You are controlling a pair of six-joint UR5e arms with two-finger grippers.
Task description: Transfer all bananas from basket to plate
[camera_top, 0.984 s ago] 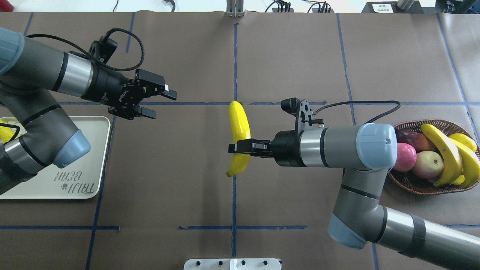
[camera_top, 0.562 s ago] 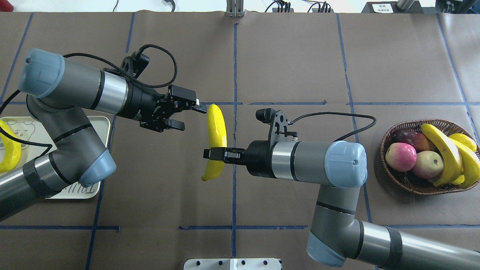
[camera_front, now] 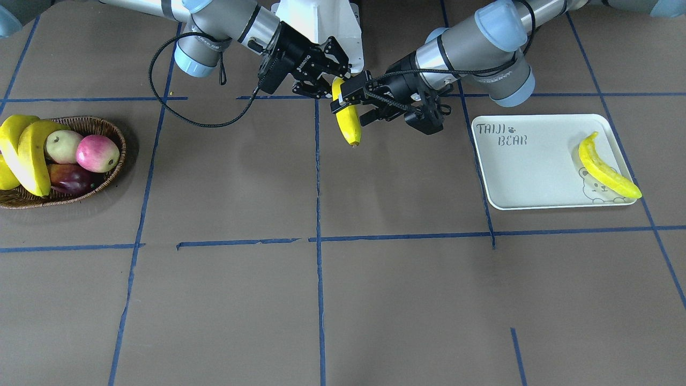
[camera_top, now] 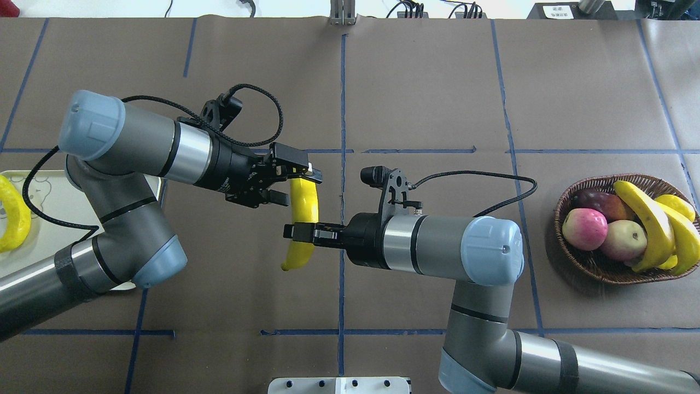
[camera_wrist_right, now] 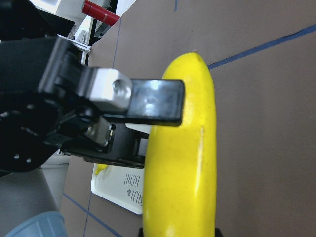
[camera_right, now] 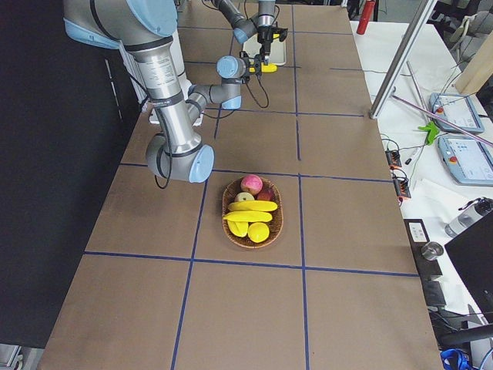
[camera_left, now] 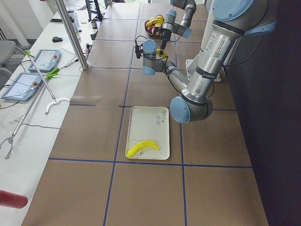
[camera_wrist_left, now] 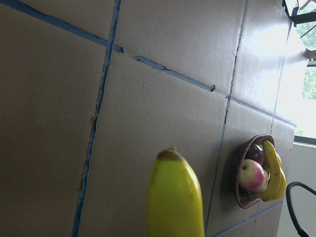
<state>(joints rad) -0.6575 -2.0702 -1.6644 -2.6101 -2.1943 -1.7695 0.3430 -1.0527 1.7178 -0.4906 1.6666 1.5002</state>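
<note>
Handover is the step you're watching, above mid-worktop: the basket sits far on the right arm's side and the plate far on the left's, so I judge neither arm covers both. The right gripper is clamped across the banana at its middle, leaving the upper end free. The left gripper has its fingers apart, straddling that end. Have it grip before the right lets go, or the fruit drops
</note>
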